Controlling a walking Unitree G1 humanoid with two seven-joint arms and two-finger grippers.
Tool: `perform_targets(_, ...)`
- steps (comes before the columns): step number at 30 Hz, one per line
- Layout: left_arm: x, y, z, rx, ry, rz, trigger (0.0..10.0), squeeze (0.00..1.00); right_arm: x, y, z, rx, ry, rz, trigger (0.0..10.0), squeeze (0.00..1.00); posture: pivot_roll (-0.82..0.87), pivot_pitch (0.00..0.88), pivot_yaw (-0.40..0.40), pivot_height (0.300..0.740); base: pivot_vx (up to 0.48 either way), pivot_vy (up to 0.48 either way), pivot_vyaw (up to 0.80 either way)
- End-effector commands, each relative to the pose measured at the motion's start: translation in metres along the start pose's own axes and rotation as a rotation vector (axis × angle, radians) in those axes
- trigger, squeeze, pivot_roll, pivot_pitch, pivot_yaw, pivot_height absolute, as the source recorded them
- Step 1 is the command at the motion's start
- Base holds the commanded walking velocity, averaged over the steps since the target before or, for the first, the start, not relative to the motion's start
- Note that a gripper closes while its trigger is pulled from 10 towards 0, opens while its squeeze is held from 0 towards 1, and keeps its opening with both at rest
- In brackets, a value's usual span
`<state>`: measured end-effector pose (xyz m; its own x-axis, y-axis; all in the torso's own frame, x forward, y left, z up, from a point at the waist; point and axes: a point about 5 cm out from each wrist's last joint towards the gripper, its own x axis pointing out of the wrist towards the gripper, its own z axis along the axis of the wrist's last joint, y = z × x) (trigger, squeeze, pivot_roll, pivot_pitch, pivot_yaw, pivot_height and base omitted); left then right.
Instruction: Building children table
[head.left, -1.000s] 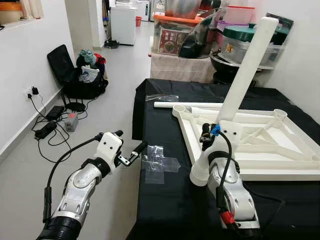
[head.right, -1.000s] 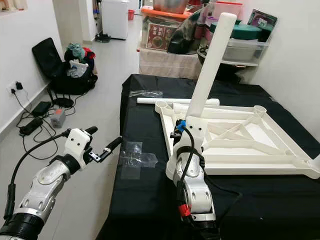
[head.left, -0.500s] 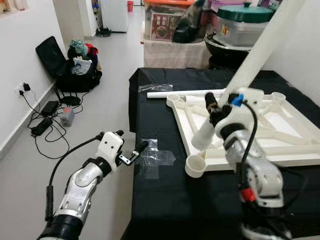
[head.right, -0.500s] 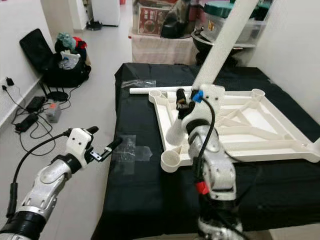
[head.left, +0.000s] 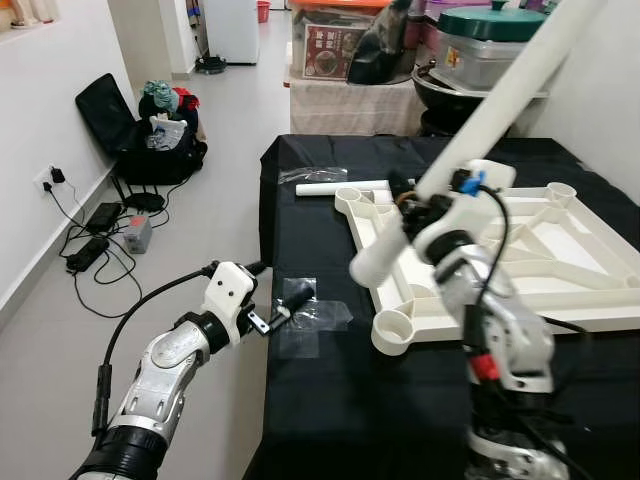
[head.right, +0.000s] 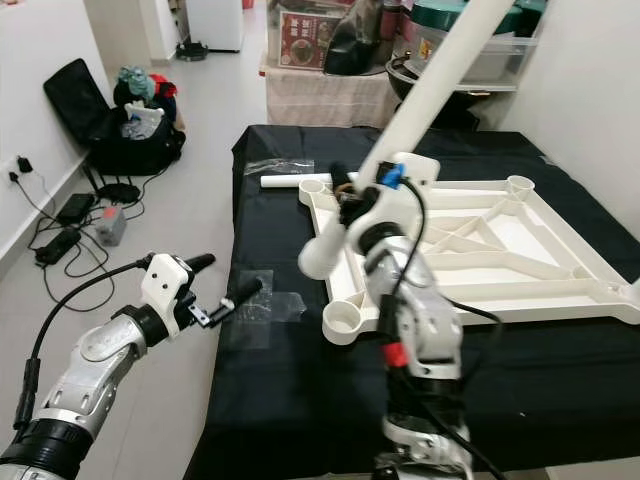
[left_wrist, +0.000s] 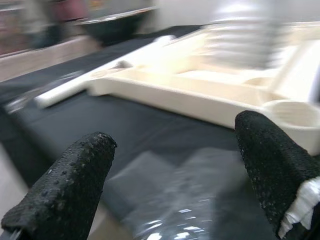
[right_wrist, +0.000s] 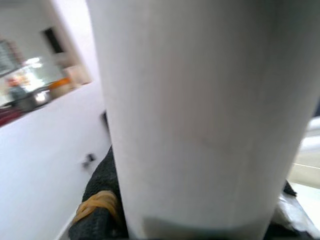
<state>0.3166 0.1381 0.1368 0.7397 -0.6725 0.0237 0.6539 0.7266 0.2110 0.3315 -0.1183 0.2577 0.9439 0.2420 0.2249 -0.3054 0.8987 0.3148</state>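
Observation:
The white children's table top (head.left: 590, 315) lies upside down on a black-covered table, with an open round leg socket (head.left: 393, 326) at its near left corner. My right gripper (head.left: 415, 205) is shut on a long white table leg (head.left: 500, 100). The leg is held tilted in the air, its lower end (head.left: 366, 266) hanging above the top's left side and its upper end running out of the picture. A second white leg (head.left: 320, 187) lies flat behind the top. My left gripper (head.left: 275, 285) is open at the table's left edge, beside strips of clear tape.
The black table's left edge (head.left: 266, 300) drops to a tiled floor. A black bag with clothes (head.left: 150, 130) and a power strip with cables (head.left: 92, 235) lie by the left wall. Storage boxes and pots (head.left: 470, 55) crowd the space behind the table.
My right arm has swung the leg's lower end up and to the left, away from the near corner socket, tilting it more. My left gripper has edged closer to the clear tape.

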Motion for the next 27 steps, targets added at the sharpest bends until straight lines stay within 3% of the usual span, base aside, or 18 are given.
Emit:
perform_targets(1,0.002,-0.004,0.003,-0.014,0.002,-0.069,10.0,0.0,0.005,0.014,0.0,0.014,0.006,0.06,10.0,0.0,0.05,0.0,-0.058,0.74,0.0,0.0,0.0)
perform_targets(2,0.002,-0.004,0.003,-0.014,0.002,-0.069,10.0,0.0,0.005,0.014,0.0,0.014,0.006,0.06,10.0,0.0,0.05,0.0,-0.058,0.74,0.0,0.0,0.0)
perform_targets(3,0.003,-0.008,0.006,-0.016,0.001,-0.12,10.0,0.0,0.008,0.03,-0.004,0.029,0.019,0.114,10.0,0.0,0.06,0.0,-0.055,0.74,0.0,0.0,0.0)
perform_targets(4,0.003,-0.008,0.006,-0.016,0.001,-0.12,10.0,0.0,0.008,0.03,-0.004,0.029,0.019,0.114,10.0,0.0,0.06,0.0,-0.055,0.74,0.0,0.0,0.0)
perform_targets(5,0.004,-0.011,0.007,-0.017,0.002,-0.156,10.0,0.0,0.009,0.045,-0.007,0.041,0.032,0.172,10.0,0.0,0.06,0.0,-0.051,0.74,0.0,0.0,0.0)
perform_targets(6,0.004,-0.011,0.007,-0.017,0.002,-0.156,10.0,0.0,0.009,0.045,-0.007,0.041,0.032,0.172,10.0,0.0,0.06,0.0,-0.051,0.74,0.0,0.0,0.0)
perform_targets(7,0.005,-0.013,0.008,-0.014,0.005,-0.182,10.0,0.0,0.01,0.059,-0.01,0.048,0.043,0.225,10.0,0.0,0.06,0.0,-0.051,0.74,0.0,0.0,0.0)
perform_targets(13,0.006,-0.012,0.009,-0.004,0.005,-0.18,10.0,0.0,0.007,0.079,-0.016,0.053,0.071,0.326,10.0,0.0,0.06,0.0,-0.054,0.74,0.0,0.0,0.0)
perform_targets(22,0.004,-0.005,0.012,0.0,-0.004,-0.123,10.0,0.0,0.003,0.076,-0.028,0.025,0.116,0.348,10.0,0.0,0.07,0.0,-0.06,0.74,0.0,0.0,0.0)
perform_targets(24,0.002,-0.004,0.007,-0.006,0.024,-0.1,10.0,0.0,0.009,0.06,-0.024,0.011,0.089,0.267,10.0,0.0,0.07,0.0,-0.06,0.74,0.0,0.0,0.0)
perform_targets(27,0.002,-0.004,0.005,-0.007,0.03,-0.096,10.0,0.0,0.01,0.056,-0.022,0.009,0.08,0.246,10.0,0.0,0.07,0.0,-0.06,0.74,0.0,0.0,0.0)
